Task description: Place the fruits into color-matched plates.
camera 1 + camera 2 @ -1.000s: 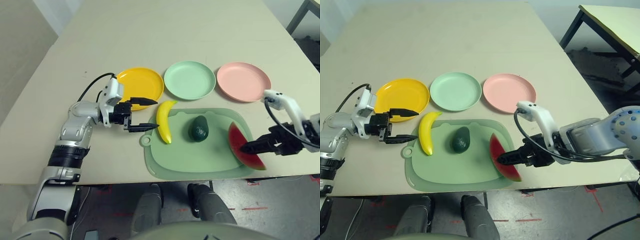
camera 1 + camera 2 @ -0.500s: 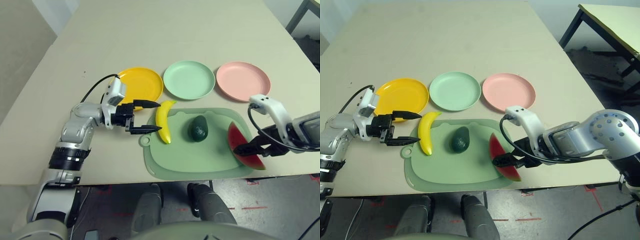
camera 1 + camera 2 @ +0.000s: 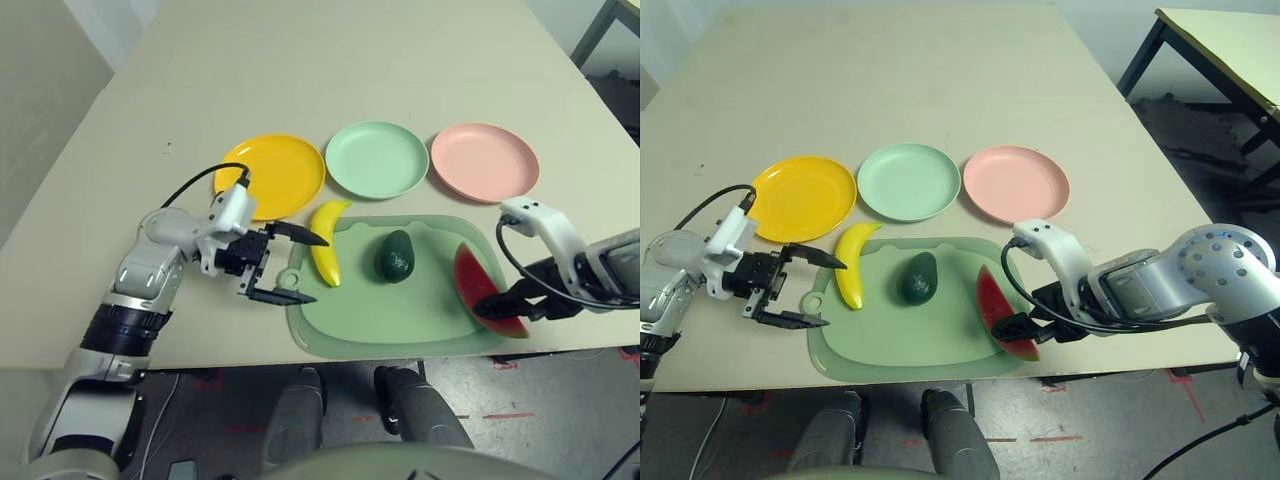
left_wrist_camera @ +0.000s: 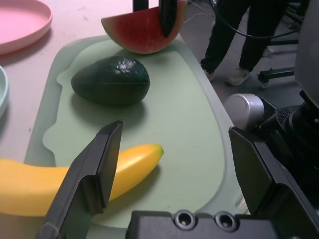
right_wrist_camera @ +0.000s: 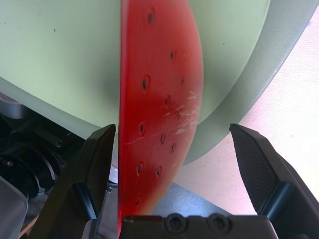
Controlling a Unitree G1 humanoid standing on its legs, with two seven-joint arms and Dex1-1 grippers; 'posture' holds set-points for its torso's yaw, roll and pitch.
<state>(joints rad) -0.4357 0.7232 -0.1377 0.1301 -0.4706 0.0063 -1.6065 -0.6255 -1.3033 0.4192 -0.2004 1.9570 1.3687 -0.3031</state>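
On the green mat lie a yellow banana, a dark green avocado and a red watermelon wedge. Behind the mat stand three plates: yellow, mint green, pink, all bare. My left gripper is open at the mat's left edge, its fingers either side of the banana's near end without gripping it. My right gripper is open, its fingers straddling the near end of the watermelon, one finger close against its flat side.
The mat's near edge lies close to the table's front edge. Bare tabletop stretches beyond the plates. A person's legs stand past the table on the right side, and a second table is at the far right.
My left gripper has moved nearer and rightward, from beside the banana's middle to its near end. My right gripper has lowered slightly around the wedge.
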